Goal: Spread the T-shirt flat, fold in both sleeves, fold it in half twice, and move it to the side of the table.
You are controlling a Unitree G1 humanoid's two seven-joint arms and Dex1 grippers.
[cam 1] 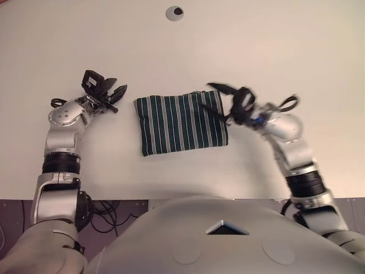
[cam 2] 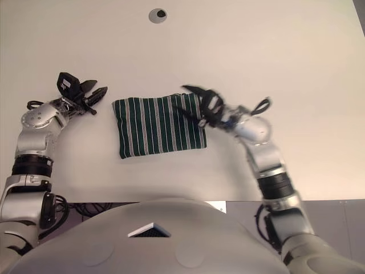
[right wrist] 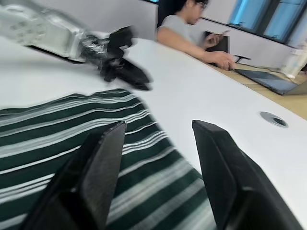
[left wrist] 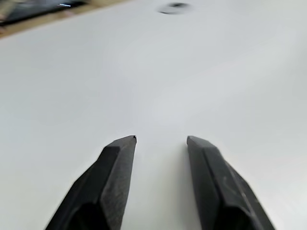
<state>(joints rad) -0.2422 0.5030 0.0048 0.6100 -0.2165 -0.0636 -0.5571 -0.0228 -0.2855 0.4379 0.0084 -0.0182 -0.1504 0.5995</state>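
Right arm (cam 1: 292,149) bent inward, right fingers (cam 1: 223,88) spread over the far right corner of the folded green white-striped T-shirt (cam 1: 177,123); left fingers (cam 1: 118,92) spread, just left.

The T-shirt (cam 1: 179,123) is soft, matt cloth, dark green with thin white stripes and slightly rumpled at its edges, and the table (cam 1: 256,51) under it is a hard, smooth, off-white top with a faint even sheen. Beyond the T-shirt's far edge a round grommet (cam 1: 175,12) looks like smooth grey plastic, while the left gripper (left wrist: 161,140) to its left and the right gripper (right wrist: 159,124) over its right edge have fingers (left wrist: 110,182) of black, matt, flat-faceted plastic
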